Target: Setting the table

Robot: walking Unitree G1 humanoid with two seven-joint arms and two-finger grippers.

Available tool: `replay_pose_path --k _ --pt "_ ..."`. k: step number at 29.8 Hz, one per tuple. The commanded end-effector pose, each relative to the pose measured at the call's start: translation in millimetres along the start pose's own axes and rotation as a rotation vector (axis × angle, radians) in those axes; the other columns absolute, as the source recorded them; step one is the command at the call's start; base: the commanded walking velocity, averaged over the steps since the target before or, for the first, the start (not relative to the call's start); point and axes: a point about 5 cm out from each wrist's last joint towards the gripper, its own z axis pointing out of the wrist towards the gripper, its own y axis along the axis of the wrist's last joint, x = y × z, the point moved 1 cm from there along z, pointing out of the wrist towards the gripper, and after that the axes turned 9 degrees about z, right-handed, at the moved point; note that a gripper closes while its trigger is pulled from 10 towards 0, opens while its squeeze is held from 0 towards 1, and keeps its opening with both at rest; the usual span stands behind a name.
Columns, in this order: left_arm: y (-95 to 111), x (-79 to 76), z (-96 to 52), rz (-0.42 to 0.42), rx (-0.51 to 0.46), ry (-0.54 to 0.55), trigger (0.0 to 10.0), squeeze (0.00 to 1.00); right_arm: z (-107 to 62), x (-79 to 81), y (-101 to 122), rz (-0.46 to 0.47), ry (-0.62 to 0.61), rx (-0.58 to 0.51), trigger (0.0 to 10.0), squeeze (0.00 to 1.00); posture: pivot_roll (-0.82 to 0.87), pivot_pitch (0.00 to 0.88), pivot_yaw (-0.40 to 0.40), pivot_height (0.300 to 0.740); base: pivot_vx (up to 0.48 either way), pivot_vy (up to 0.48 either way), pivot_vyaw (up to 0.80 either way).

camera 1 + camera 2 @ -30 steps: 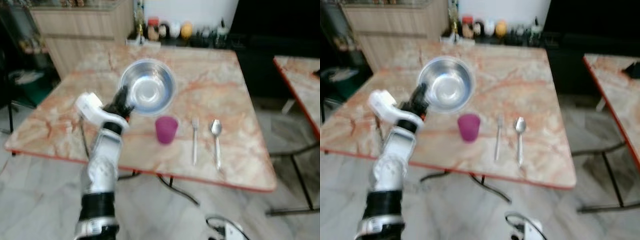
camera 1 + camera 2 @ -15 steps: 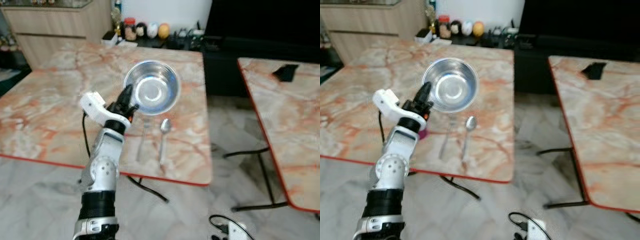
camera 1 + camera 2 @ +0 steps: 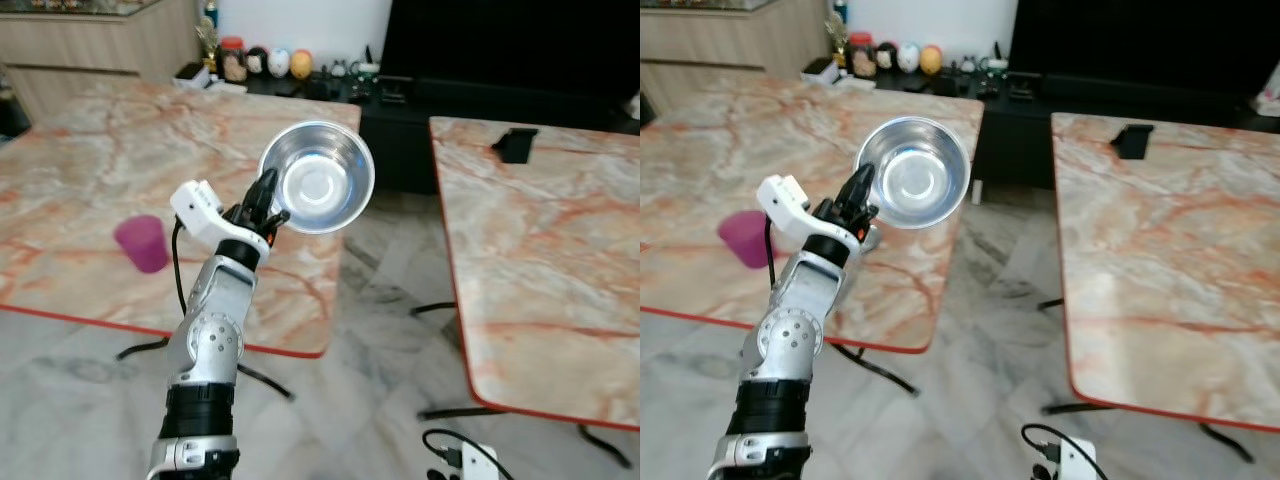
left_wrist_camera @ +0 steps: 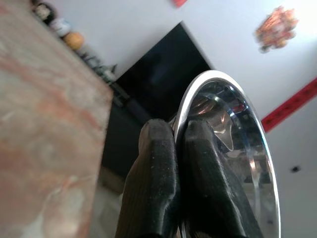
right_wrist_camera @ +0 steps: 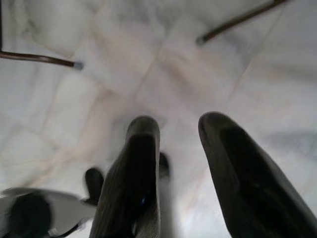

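A shiny steel bowl (image 3: 318,177) is held up in the air, tilted with its inside facing me, over the right edge of the left marble table (image 3: 90,170). My left gripper (image 3: 266,197) is shut on the bowl's rim at its lower left; in the left wrist view the two black fingers (image 4: 163,168) pinch the rim of the bowl (image 4: 233,144). A purple cup (image 3: 140,243) stands upright on the left table, left of my arm. My right gripper (image 5: 173,163) hangs open over the pale floor.
A second marble table (image 3: 545,250) stands to the right, with a dark object (image 3: 513,144) on its far corner. A floor gap (image 3: 390,280) separates the two tables. Jars and small items (image 3: 265,63) line a low dark shelf at the back. The cable of my right wrist camera shows above the floor.
The camera has turned right: the left table, cup and cutlery have shifted left and the second table has come in. The bowl stays held in my left gripper.
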Motion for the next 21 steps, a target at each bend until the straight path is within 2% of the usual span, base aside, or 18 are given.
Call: replay_pose_path --k 1,21 --pt "3.1 -12.7 3.1 -0.002 -0.015 -0.040 10.0 0.00 -1.8 -5.3 -4.1 0.008 -0.014 0.016 10.0 0.00 0.06 0.000 -0.033 0.740 0.000 -0.454 -0.72" --pt "-2.0 -13.1 2.1 0.016 0.002 -0.052 10.0 0.00 -2.6 -5.9 -5.6 -0.011 -0.010 0.017 10.0 0.00 0.05 0.000 -0.031 0.740 0.000 -0.453 -0.02"
